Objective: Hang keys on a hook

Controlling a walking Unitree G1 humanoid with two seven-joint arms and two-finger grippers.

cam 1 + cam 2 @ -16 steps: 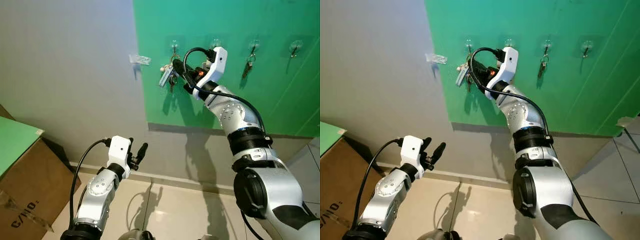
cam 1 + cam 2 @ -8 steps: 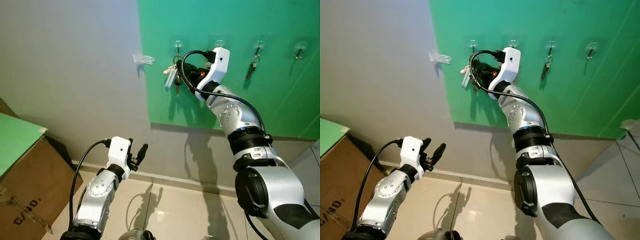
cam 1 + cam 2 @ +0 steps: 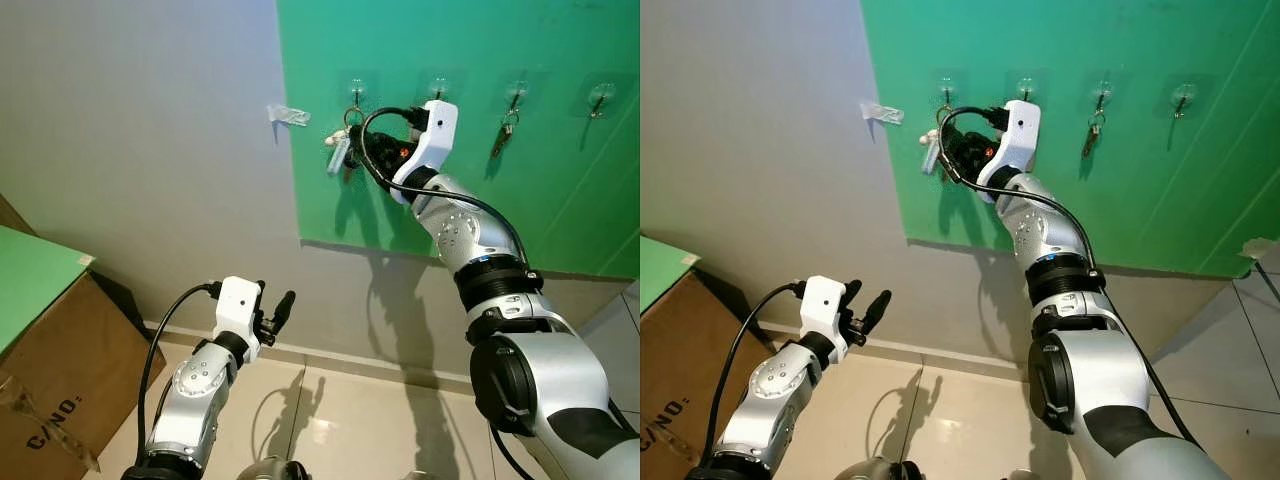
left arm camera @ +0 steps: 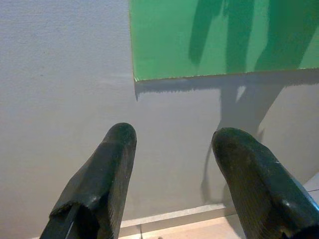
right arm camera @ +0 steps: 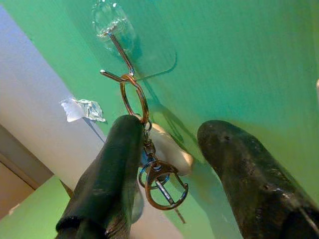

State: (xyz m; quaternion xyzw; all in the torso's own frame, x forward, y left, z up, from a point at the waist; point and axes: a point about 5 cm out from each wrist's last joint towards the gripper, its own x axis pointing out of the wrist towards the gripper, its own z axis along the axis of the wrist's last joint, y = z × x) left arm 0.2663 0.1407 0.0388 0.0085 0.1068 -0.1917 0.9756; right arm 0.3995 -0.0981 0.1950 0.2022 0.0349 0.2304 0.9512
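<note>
Green wall panel (image 3: 560, 200) with clear hooks; keys (image 5: 159, 164) on leftmost hook (image 5: 117, 45)

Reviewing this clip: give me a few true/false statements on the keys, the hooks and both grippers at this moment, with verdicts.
1. The key ring is looped over the leftmost hook. True.
2. The right gripper is clamped on the keys. False: its fingers stand apart, the keys hanging between them.
3. The left gripper is up at the green panel. False: it is low, before the grey wall.
4. Another key hangs on the third hook. True.
5. The left gripper holds nothing. True.
</note>
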